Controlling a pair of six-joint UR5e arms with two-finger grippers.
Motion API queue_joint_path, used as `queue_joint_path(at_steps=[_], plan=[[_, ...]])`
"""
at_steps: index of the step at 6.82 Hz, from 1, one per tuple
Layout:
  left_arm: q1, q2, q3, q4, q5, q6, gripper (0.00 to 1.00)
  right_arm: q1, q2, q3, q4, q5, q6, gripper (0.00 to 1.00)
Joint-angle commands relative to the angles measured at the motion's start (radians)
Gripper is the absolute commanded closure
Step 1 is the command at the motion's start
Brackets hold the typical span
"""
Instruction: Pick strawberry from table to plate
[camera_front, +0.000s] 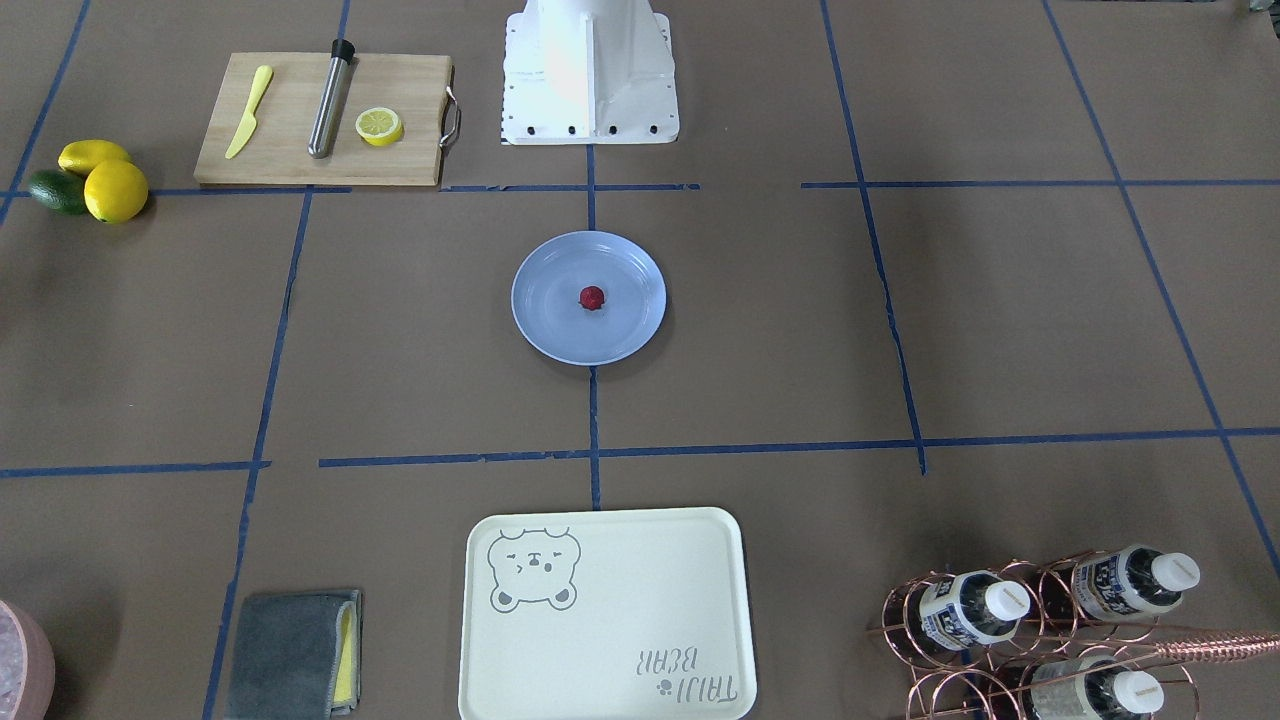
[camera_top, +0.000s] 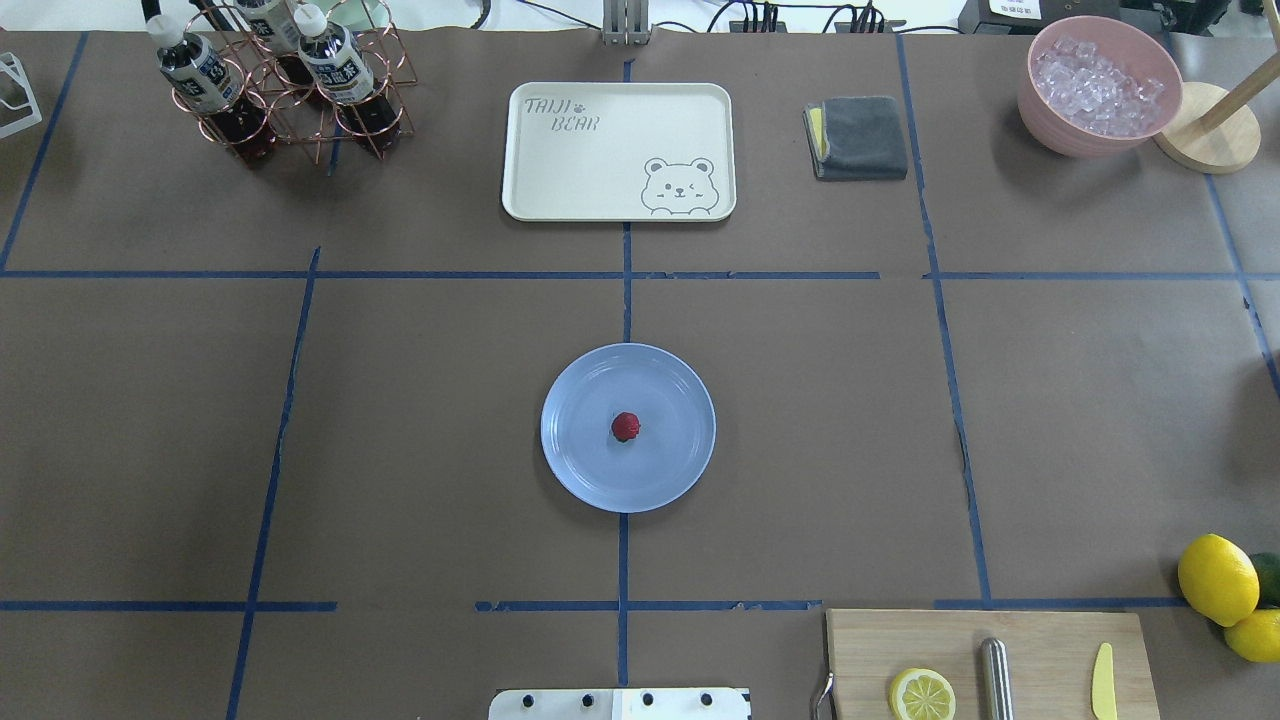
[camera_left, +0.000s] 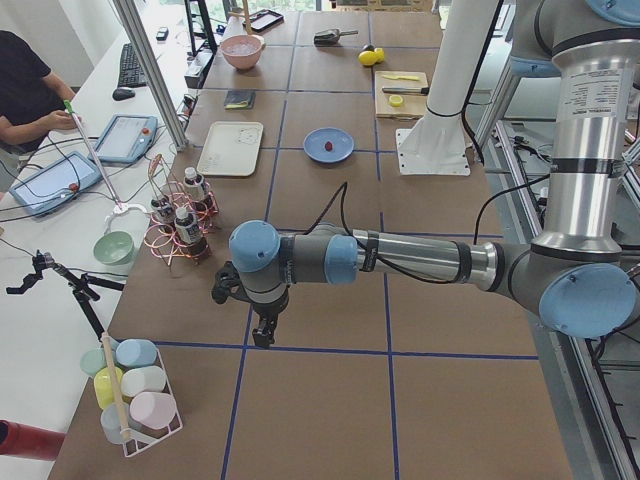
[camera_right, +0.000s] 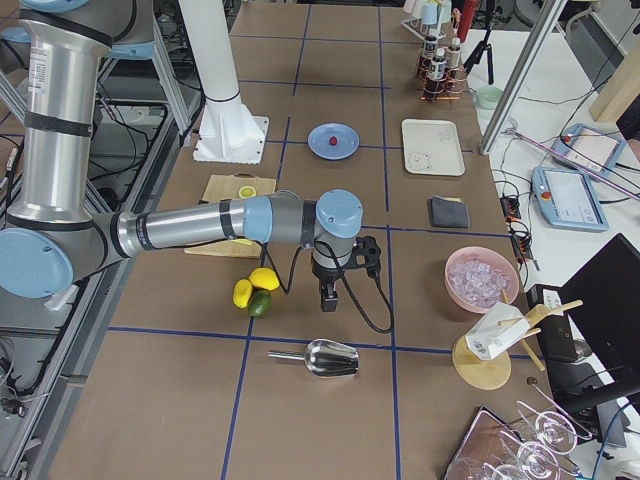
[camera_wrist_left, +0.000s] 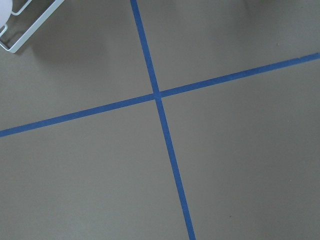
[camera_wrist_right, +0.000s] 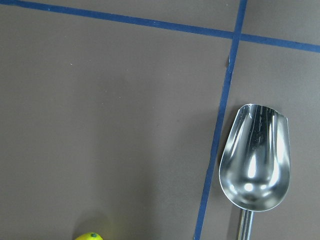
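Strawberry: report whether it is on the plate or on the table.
On the plate: the strawberry sits near its centre in the overhead view.

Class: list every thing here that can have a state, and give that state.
strawberry, resting on the plate
plate, holding only the strawberry
bear tray, empty
bottles, caps on
pink bowl, full of ice
left gripper, above table; open or shut unclear
right gripper, above table; open or shut unclear

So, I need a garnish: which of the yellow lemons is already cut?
The yellow lemon half lying cut face up on the wooden cutting board, beside the steel rod. The two whole lemons sit off the board on the brown-paper table.
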Motion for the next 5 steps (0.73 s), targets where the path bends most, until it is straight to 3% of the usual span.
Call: queue_joint_path(at_steps=[1, 5], plan=[[-0.012, 0.008, -0.006, -0.014, 0.001, -0.129, 0.0, 0.001, 0.006, -0.001, 0.0, -0.001, 0.008, 0.0], [-0.012, 0.003, -0.005, -0.037, 0.004, -0.126, 0.0, 0.001, 0.011, 0.002, 0.0, 0.001, 0.009, 0.0]])
